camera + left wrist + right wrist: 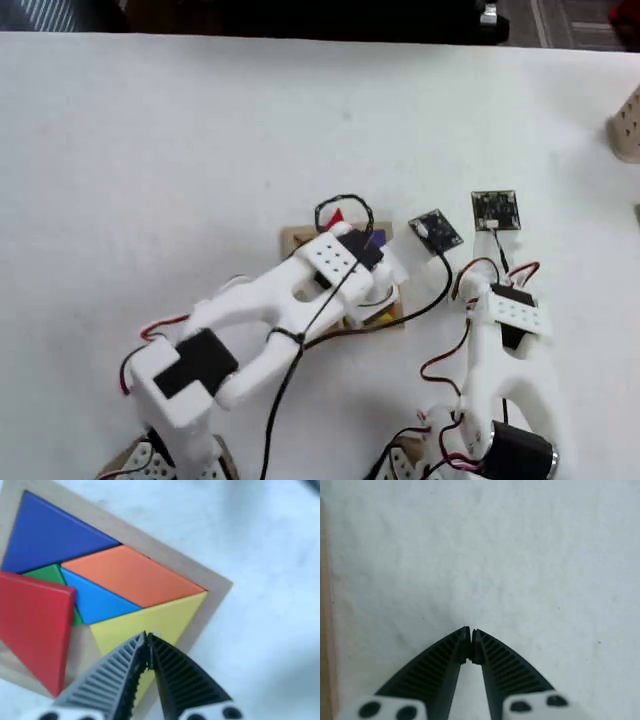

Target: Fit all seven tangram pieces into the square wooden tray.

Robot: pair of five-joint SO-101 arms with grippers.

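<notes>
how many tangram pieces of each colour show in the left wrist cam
dark blue piece: 1
orange piece: 1
light blue piece: 1
green piece: 1
red piece: 1
yellow piece: 1
Total: 6

The white table (150,130) carries the wooden tray (296,240).

— How is the left arm (250,325) posed?
— It is stretched from the near edge of the table (150,130) toward the middle. The left gripper (148,642) is closed, tips touching.
— And the right arm (505,370)?
— It is drawn in by the near edge, right of the middle. The right gripper (471,636) is closed too.
</notes>
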